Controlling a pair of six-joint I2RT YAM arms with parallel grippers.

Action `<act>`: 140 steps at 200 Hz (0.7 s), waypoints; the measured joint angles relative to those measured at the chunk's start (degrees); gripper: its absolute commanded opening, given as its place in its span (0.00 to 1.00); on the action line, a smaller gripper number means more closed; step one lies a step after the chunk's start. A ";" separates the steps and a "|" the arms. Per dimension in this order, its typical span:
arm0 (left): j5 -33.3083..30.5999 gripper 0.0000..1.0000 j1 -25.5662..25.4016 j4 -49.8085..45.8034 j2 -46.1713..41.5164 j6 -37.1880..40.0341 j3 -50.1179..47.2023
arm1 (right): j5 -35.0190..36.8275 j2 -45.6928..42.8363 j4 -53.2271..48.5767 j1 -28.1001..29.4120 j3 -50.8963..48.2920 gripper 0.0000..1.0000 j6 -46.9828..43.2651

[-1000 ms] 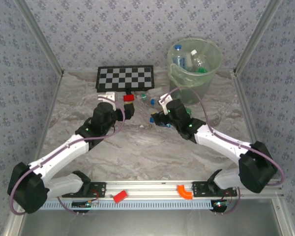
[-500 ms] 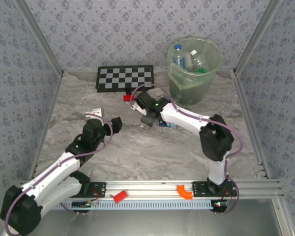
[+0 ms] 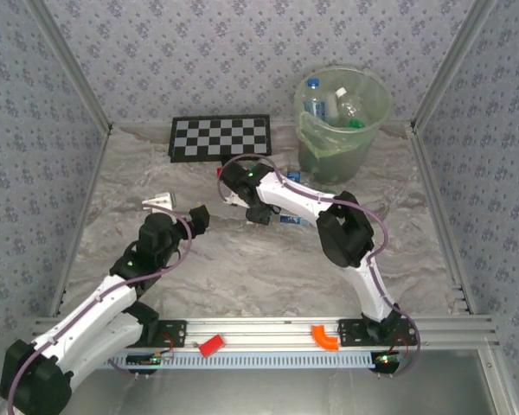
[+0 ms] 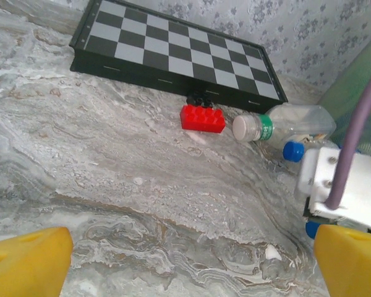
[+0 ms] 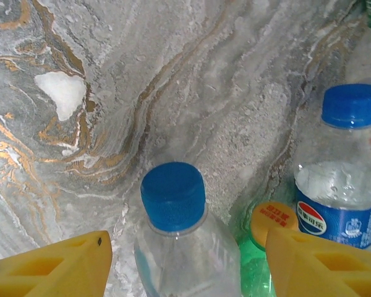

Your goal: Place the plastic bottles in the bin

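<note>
Worktop point(image 3: 242, 268): carried everything; task judged partway done.
Bin point(image 3: 368, 138): stood at the far right, already holding at least two clear bottles point(image 3: 346, 105).
Left end effector point(image 4: 191, 247): spread wide, empty.
Right end effector point(image 5: 188, 238): spread around a blue-capped bottle point(image 5: 173, 198), not pinching.
Loose bottles point(image 4: 290, 120): several lay unbinned.

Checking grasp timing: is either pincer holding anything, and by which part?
Nothing yet. The right pincer straddles the clear blue-capped bottle below its cap, gaps both sides; the left pincer is open, empty.

White arms point(image 3: 91, 309), blk joints, purple cables point(image 4: 358, 130), yellow pincer fingers point(image 4: 25, 263)
</note>
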 measured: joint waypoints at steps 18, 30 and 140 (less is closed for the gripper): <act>-1.42 1.00 0.13 -0.15 -2.29 -0.52 -1.07 | -0.02 1.07 -0.92 0.00 0.44 0.67 -0.55; -2.16 1.00 0.22 -0.22 -3.72 -0.70 -1.66 | 0.00 1.86 -1.31 -0.04 0.74 0.67 -0.92; -3.48 1.00 0.33 -0.22 -5.05 -1.18 -2.49 | 0.33 5.95 -0.02 -0.81 1.60 0.63 -3.28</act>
